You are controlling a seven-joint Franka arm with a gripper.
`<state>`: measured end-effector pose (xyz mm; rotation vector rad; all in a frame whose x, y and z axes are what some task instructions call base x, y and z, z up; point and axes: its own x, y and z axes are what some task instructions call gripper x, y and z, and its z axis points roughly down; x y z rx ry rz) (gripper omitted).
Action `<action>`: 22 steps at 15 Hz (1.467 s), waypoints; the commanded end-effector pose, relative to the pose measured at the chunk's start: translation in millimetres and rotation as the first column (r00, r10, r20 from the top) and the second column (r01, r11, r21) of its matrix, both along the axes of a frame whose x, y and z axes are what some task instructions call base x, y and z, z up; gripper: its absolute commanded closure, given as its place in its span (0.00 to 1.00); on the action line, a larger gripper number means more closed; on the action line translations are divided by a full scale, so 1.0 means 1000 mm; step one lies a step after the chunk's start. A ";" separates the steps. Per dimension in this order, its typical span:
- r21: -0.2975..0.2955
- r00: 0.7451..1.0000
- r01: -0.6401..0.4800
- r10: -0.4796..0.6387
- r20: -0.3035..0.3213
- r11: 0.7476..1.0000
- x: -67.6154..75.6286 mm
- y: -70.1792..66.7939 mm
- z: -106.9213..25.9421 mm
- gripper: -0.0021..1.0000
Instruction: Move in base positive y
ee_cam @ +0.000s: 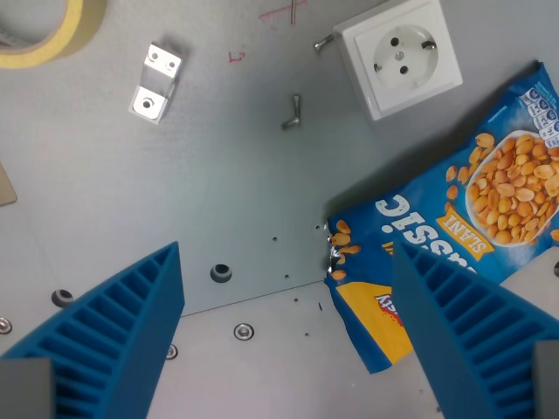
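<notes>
The end effector (pixel 288 336) is hanging above the surface (pixel 218 201) with its two blue ribbed fingers (pixel 113 336) spread wide apart, and nothing is lying between them; it is holding no object. The task is naming no thing to handle, only a shift of the arm along the base's positive y, so the item to locate is the end effector itself: it is sitting above bare metal just to the wrist view's left of the peanut bag (pixel 472 227), with the right finger overlapping the bag's lower portion in this view. Taking the bag as landmark, the socket (pixel 400 54) is lying above it, a loose screw (pixel 293 112) is lying above and to its left, the small metal bracket (pixel 155 83) is lying well to its upper left, and a tape roll (pixel 44 35) is showing partly at the far upper-left corner. A seam in the surface is running from the bag's lower edge leftward, with bolt heads (pixel 244 331) beside it. Progress cannot be judged from one still: no single frame is showing travel, and the base's y direction is not marked anywhere in view. In my judgement the motion is either under way or outstanding in full; nothing visible is blocking a free-space move at this height.
</notes>
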<state>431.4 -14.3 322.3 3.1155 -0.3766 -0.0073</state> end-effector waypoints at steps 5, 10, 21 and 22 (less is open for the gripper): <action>0.000 1.000 0.001 -0.001 0.005 1.000 -0.006 0.027 0.002 0.00; 0.000 1.000 0.001 -0.001 0.005 1.000 -0.011 0.054 0.002 0.00; 0.000 1.000 0.001 -0.001 0.005 1.000 -0.021 0.113 0.001 0.00; 0.000 1.000 0.001 -0.001 0.005 1.000 -0.022 0.119 0.001 0.00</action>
